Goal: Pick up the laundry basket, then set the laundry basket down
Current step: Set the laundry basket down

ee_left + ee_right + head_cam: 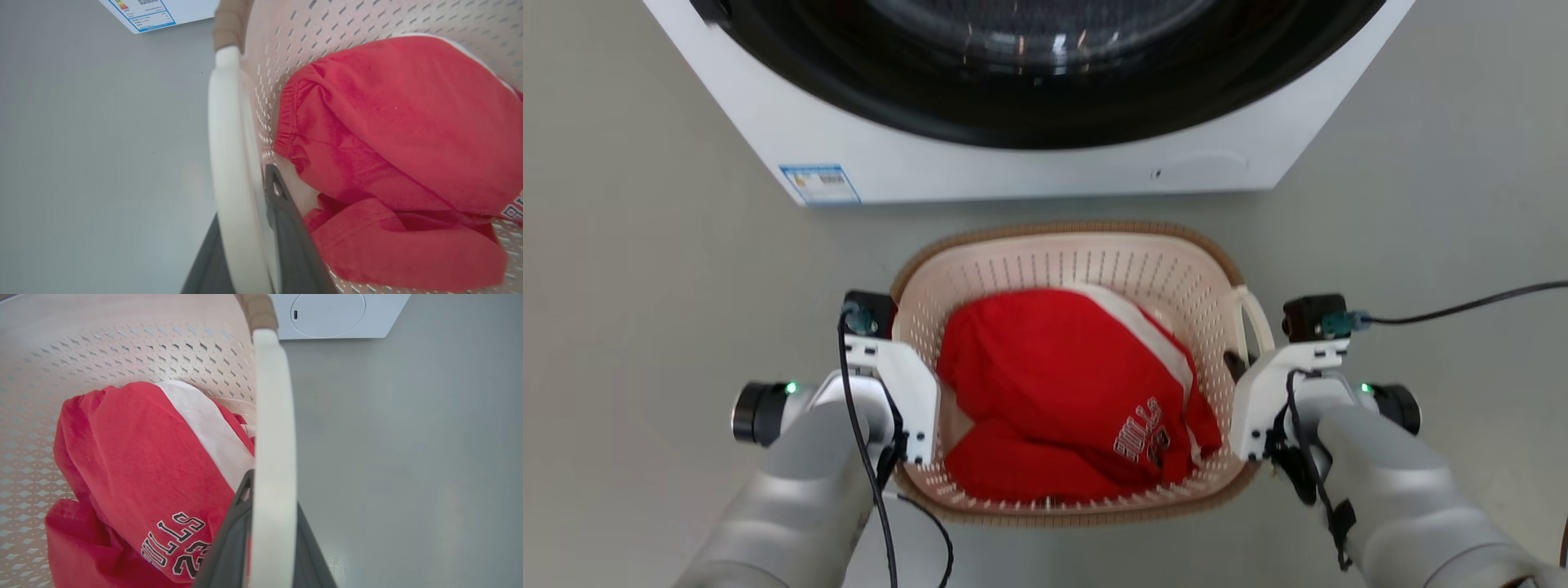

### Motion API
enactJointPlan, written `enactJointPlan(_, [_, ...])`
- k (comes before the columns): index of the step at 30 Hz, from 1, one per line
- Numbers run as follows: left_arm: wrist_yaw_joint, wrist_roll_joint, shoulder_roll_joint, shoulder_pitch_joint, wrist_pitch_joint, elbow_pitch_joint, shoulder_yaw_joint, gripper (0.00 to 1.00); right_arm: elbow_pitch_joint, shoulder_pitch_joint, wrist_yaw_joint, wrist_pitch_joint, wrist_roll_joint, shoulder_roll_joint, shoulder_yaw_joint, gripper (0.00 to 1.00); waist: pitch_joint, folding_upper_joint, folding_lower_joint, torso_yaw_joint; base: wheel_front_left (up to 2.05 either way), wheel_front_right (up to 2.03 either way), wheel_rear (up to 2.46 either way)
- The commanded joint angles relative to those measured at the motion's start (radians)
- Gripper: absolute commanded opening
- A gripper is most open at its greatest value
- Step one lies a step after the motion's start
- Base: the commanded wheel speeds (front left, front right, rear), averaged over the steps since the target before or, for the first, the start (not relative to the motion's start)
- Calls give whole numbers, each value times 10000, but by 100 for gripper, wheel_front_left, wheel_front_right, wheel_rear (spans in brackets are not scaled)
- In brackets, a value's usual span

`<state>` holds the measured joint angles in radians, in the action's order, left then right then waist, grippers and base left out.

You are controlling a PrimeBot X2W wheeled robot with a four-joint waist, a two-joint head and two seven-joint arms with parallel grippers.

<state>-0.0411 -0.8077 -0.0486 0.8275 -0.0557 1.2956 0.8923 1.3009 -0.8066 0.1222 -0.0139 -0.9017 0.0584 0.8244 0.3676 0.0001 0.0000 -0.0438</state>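
The laundry basket is cream, perforated and brown-rimmed, and sits just in front of me between my two arms, with a red garment with white lettering in it. In the left wrist view my left gripper is shut on the basket's white left handle, one dark finger inside the handle and one outside. In the right wrist view my right gripper is shut the same way on the white right handle. I cannot tell whether the basket is off the floor.
A white washing machine with a dark round door stands right behind the basket, with a blue label at its lower left corner. Grey floor spreads on both sides. A black cable trails right from my right wrist.
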Motion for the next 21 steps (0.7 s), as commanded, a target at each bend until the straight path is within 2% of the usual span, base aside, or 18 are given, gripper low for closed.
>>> enactJointPlan(1, [-77, 176, -271, 457, 162, -61, -57, 0, -222, -203, 85, -300, -59, -82, 223, 0, 649, -1, 0, 115, 0, 0, 0])
enactJointPlan(14, [-243, 261, -361, 1798, 1347, -56, -113, 0, -129, -1667, 85, -1471, 46, -82, 474, 0, 2703, -1, 0, 315, 0, 0, 0])
enactJointPlan(21, [-293, 261, -500, 2392, 1909, -54, -170, 0, -106, -2185, 85, -1830, 611, -82, 1, 0, 3648, -1, 0, 336, 0, 0, 0])
